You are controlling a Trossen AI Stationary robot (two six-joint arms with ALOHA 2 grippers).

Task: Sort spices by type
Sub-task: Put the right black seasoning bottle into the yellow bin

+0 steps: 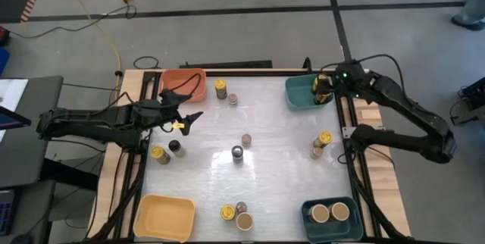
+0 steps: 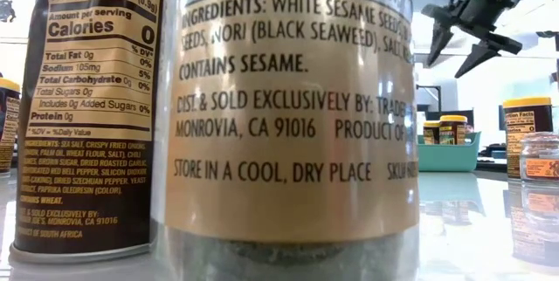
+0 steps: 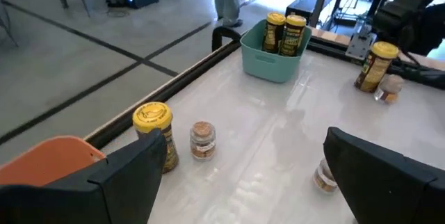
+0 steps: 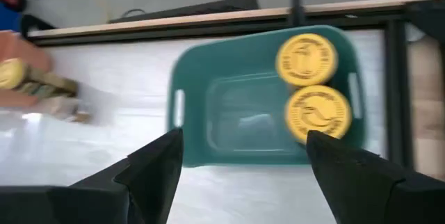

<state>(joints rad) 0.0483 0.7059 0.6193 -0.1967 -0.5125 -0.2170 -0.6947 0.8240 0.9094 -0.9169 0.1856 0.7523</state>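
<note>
Inside the teal bin (image 4: 208, 123), two yellow-lidded jars (image 4: 306, 58) stand touching.

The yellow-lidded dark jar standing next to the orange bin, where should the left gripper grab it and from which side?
Judging by its pose, grip the yellow-lidded dark cylindrical jar around its upper body just under the lid, coming from above. It stands upright, with the orange plastic bin on one side and a small grey-topped jar on the other. The open left gripper hovers nearby.
</note>
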